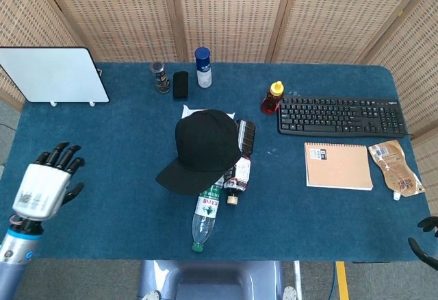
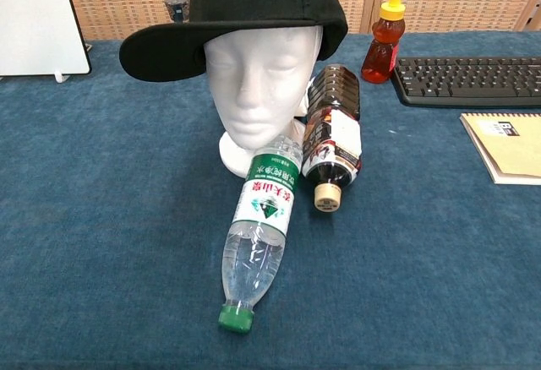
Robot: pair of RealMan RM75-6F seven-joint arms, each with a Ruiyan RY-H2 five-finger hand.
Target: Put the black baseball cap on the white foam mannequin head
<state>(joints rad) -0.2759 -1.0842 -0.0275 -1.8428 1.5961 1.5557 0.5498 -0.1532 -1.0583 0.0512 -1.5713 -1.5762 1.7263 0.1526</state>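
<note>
Blue bench (image 1: 123,142) holds the black baseball cap (image 2: 254,11) seated on the white foam mannequin head (image 2: 258,83), so the left hand (image 1: 44,187) hangs empty at the bench's left edge, fingers apart; the right hand's (image 1: 426,238) fingers cannot be told.

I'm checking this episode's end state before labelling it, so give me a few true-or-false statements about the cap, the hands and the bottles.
1. The black baseball cap sits on the white foam mannequin head. True.
2. The left hand grips the cap's brim. False: it is open near the table's left edge, apart from the cap.
3. The clear water bottle stands upright. False: it lies on its side in front of the mannequin head.
4. The dark bottle lies beside the mannequin head. True.
5. The notebook lies on the keyboard. False: it lies on the table nearer the robot.
</note>
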